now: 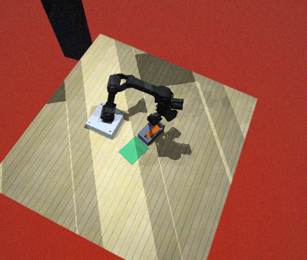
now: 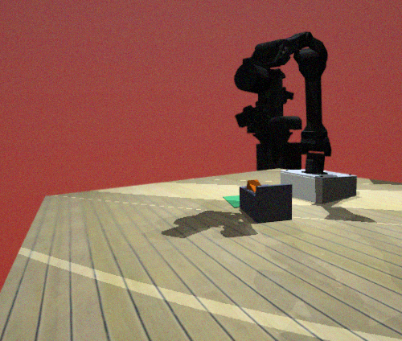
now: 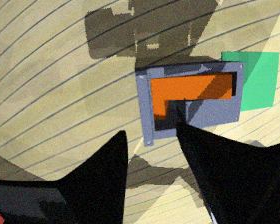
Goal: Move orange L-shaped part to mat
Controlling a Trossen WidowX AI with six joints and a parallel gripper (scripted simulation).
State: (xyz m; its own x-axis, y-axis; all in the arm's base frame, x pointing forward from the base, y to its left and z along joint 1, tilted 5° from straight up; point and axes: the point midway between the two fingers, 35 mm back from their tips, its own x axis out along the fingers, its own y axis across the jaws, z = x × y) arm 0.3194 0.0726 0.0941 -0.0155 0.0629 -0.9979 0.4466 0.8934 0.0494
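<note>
Grey tray [image 3: 145, 111] holds the orange L-shaped part [image 3: 184, 88] — one end tipped up; the end effector [image 3: 153, 163] hovers above — part-open, empty.

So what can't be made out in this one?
- Exterior: the gripper's fingertips, lost in the arm's dark silhouette.
- Exterior: most of the orange part, behind the grey tray wall.
- Wrist: the pocket's near corner, behind a fingertip.
- Top: the part's tilt, too small.

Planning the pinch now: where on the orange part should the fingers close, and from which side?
Grip the orange part's raised end, which sticks up above the grey tray's rim. Probably come from above, fingers astride its narrow bar; the rest sits sunk in the pocket.
</note>
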